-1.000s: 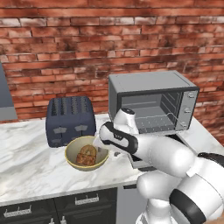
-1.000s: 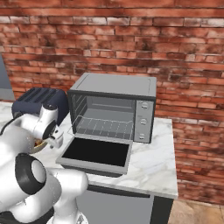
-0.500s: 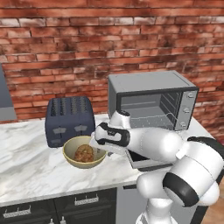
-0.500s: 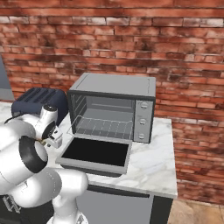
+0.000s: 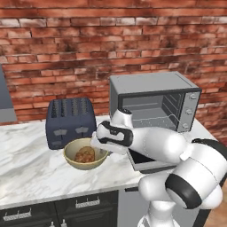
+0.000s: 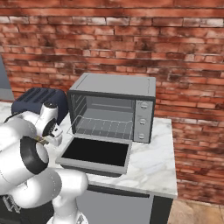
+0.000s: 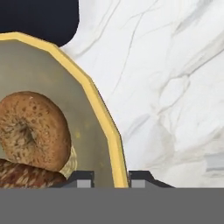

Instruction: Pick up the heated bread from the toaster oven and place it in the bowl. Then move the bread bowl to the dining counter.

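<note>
The yellowish-tan bowl [image 5: 70, 159] sits on the marble counter in front of the blue toaster. In the hand view its rim [image 7: 105, 127] runs down between my two fingertips. My gripper [image 7: 110, 179] is shut on that right-hand rim, one finger inside and one outside. The gripper [image 5: 95, 145] reaches in from the right at the bowl's edge. In the bowl, the heated bread [image 7: 24, 177] lies dark brown and partly cut off, under a round doughnut-like piece [image 7: 33, 129]. The toaster oven [image 5: 150, 86] stands behind my arm with its door [image 6: 94, 153] down and its wire rack [image 6: 105, 127] bare.
A dark blue slot toaster [image 5: 71, 117] stands just behind the bowl, close to its far rim. The oven's lowered door juts out over the counter to the right of the bowl. A brick wall [image 5: 88, 48] backs the counter. Dark cabinet drawers [image 5: 88, 204] run below its front edge.
The fingers have closed from wide open onto the bowl's right rim. The hand has risen a little and shifted left toward the bowl. The bowl and its contents have shifted slightly left.
</note>
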